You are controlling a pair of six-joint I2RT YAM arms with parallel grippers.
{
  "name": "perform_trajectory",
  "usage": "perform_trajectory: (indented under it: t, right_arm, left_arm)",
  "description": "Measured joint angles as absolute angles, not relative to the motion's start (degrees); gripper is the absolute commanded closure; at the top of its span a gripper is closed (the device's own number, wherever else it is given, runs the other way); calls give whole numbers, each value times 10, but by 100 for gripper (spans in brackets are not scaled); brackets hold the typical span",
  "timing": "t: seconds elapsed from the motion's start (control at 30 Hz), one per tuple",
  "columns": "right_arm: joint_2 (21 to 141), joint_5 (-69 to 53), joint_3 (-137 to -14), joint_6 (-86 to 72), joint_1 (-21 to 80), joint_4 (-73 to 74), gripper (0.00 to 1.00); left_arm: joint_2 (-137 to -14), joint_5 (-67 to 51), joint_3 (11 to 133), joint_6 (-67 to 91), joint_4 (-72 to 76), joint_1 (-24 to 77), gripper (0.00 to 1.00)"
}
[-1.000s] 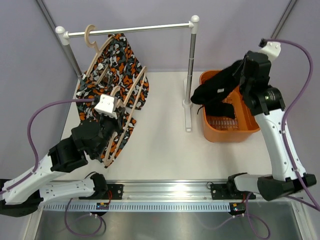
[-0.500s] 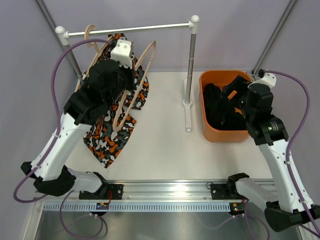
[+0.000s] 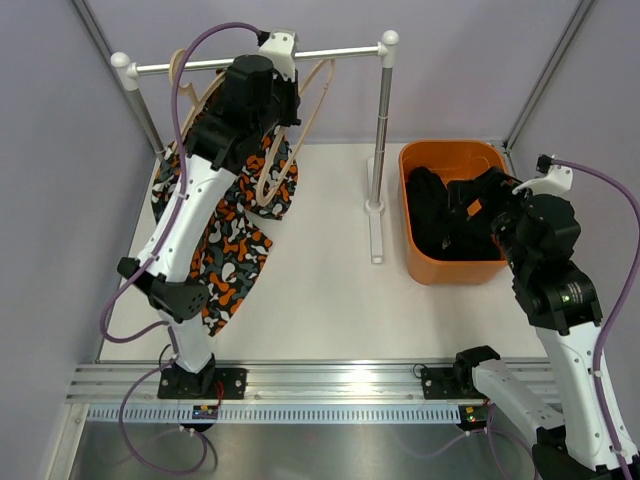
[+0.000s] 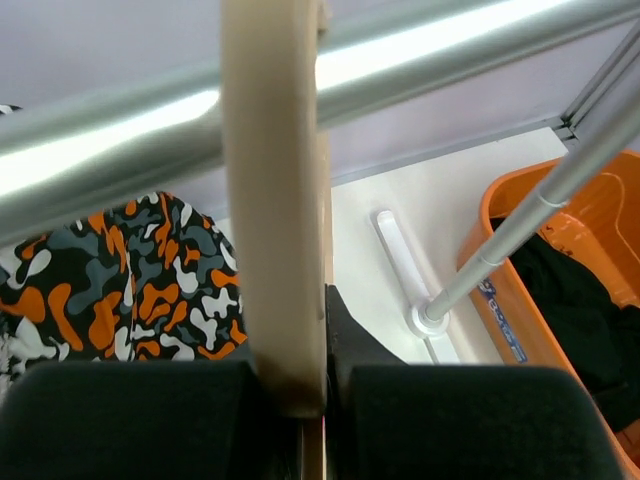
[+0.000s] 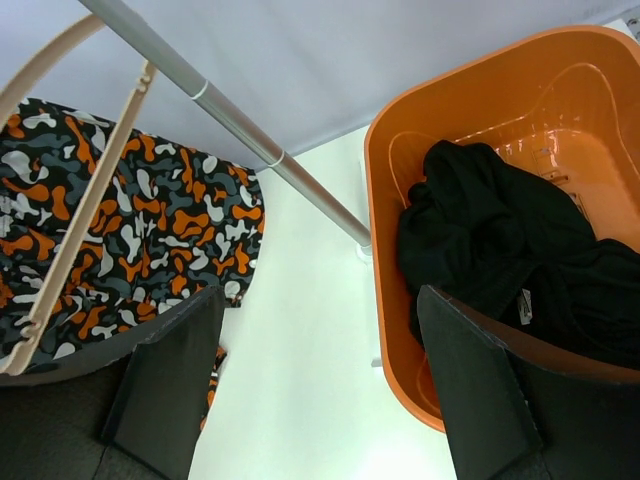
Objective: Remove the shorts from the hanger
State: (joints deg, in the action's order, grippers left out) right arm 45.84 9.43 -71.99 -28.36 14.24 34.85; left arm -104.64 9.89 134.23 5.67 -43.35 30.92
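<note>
While the left gripper [image 4: 312, 380] clamps a wooden hanger [image 4: 272, 200] at the far-left rail [image 3: 340, 52], the right gripper [image 5: 320, 390] gapes empty; the patterned shorts [image 3: 235, 260] look limp and light, so pinch their top edge.

Metal clothes rail [image 3: 350, 49] on two uprights, standing on white table [image 3: 320, 290]. Orange plastic tub [image 3: 450, 272], just right of the rail's right upright.
</note>
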Motion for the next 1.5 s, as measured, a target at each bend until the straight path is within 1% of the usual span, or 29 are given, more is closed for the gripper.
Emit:
perform_trajectory:
  t: [0.2, 0.4, 0.43, 0.53, 0.6, 0.67, 0.77, 0.8, 0.87, 0.9, 1.13, 1.27, 1.37, 1.5]
  right_arm:
    - [445, 92, -720, -279, 142, 351, 13]
    - [445, 82, -719, -272, 142, 352, 13]
    - [444, 81, -719, -272, 142, 352, 13]
    - [441, 78, -712, -269, 142, 352, 13]
    - [441, 77, -707, -268, 142, 353, 13]
    - [440, 77, -703, -267, 142, 354, 13]
    - [439, 75, -700, -266, 142, 355, 13]
    - [439, 74, -700, -266, 142, 355, 13]
    - [437, 74, -699, -265, 142, 355, 13]
    - [436, 74, -698, -265, 142, 355, 13]
    - [422, 76, -690, -265, 142, 364, 13]
    - [418, 81, -690, -262, 142, 365, 13]
    - [416, 81, -690, -261, 142, 367, 13]
    - [417, 81, -690, -261, 142, 369, 13]
  left_arm:
    - [-1073, 76, 1343, 60, -406, 286, 100]
    - [-1085, 69, 1343, 60, -380, 284, 100]
    - [-1085, 68, 1343, 60, -379, 284, 95]
    - [-1085, 66, 1335, 60, -368, 284, 85]
    - [-1080, 66, 1316, 60, -350, 284, 74]
    - [-1070, 65, 1289, 59, -348, 284, 68]
    - [-1051, 64, 1252, 60, -344, 284, 63]
    - [-1045, 63, 1244, 59, -343, 284, 59]
    - [-1032, 63, 1234, 58, -343, 284, 56]
    - [-1024, 63, 1230, 58, -344, 284, 51]
    - [-924, 56, 1190, 47, -334, 286, 43]
    - [-855, 60, 1168, 39, -327, 287, 41]
    - [-793, 95, 1131, 37, -313, 289, 39]
    - [-724, 173, 1073, 44, -301, 289, 39]
